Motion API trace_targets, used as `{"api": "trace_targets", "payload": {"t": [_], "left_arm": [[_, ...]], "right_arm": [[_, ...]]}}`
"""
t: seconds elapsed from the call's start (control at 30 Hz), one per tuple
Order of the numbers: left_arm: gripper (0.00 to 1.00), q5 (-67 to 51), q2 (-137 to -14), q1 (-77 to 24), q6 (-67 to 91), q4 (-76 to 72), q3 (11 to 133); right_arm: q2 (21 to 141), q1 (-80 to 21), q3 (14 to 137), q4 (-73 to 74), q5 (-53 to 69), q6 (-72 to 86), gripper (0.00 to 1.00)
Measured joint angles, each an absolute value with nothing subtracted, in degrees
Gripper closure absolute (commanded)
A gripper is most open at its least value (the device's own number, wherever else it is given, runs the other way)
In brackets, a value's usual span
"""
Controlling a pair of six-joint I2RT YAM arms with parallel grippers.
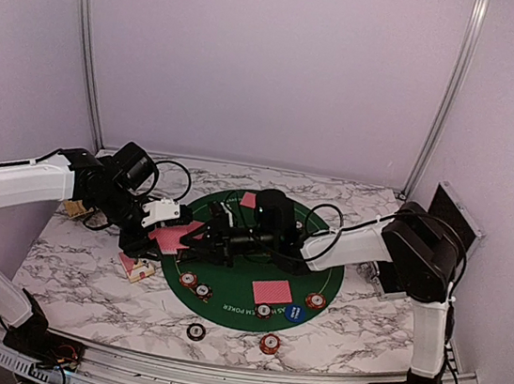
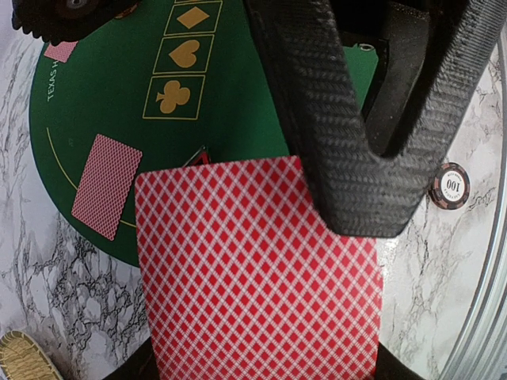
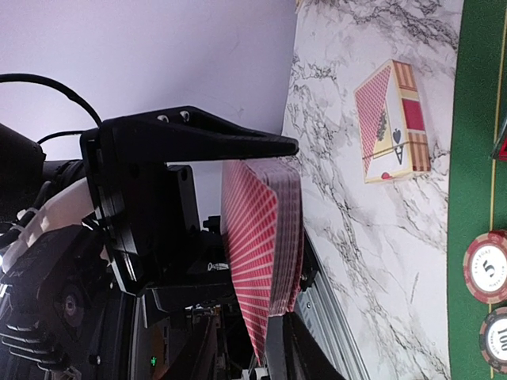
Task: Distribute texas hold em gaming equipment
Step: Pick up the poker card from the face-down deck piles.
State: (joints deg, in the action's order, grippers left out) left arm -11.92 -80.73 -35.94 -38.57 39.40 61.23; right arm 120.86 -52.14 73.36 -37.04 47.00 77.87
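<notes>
My left gripper (image 1: 159, 228) is shut on a deck of red-backed cards (image 1: 176, 236), held over the left edge of the green mat (image 1: 236, 210). In the left wrist view the deck (image 2: 253, 277) fills the foreground. My right gripper (image 1: 210, 239) reaches in from the right, and its fingers (image 2: 348, 158) are closing on the deck's top right corner. In the right wrist view the edge of the deck (image 3: 287, 229) runs down between my right gripper's (image 3: 257, 358) jaws. A triangular marker (image 2: 202, 155) peeks from behind the deck.
Dealt cards (image 1: 272, 292) (image 1: 248, 199), poker chips (image 1: 195, 285) (image 1: 316, 301) and a blue button (image 1: 293, 313) lie on the mat. Two chips (image 1: 195, 332) (image 1: 268, 343) sit on the marble. A card box (image 1: 138, 268) lies left, a basket (image 1: 74, 211) behind, a black case (image 1: 453, 213) right.
</notes>
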Motion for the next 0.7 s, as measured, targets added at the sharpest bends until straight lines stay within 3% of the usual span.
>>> {"api": "trace_targets", "payload": {"t": [0.33,0.7], "left_arm": [[0.92,-11.9,-80.7,-35.9,-38.6,39.4,61.2],[0.92,-11.5,-80.7,-35.9,-38.6,39.3,61.2]], "right_arm": [[120.9,-52.1,73.4,-38.1,47.4,78.5,0.99],[120.9,-50.0,72.0,-41.1,48.7,79.9,1.0]]}}
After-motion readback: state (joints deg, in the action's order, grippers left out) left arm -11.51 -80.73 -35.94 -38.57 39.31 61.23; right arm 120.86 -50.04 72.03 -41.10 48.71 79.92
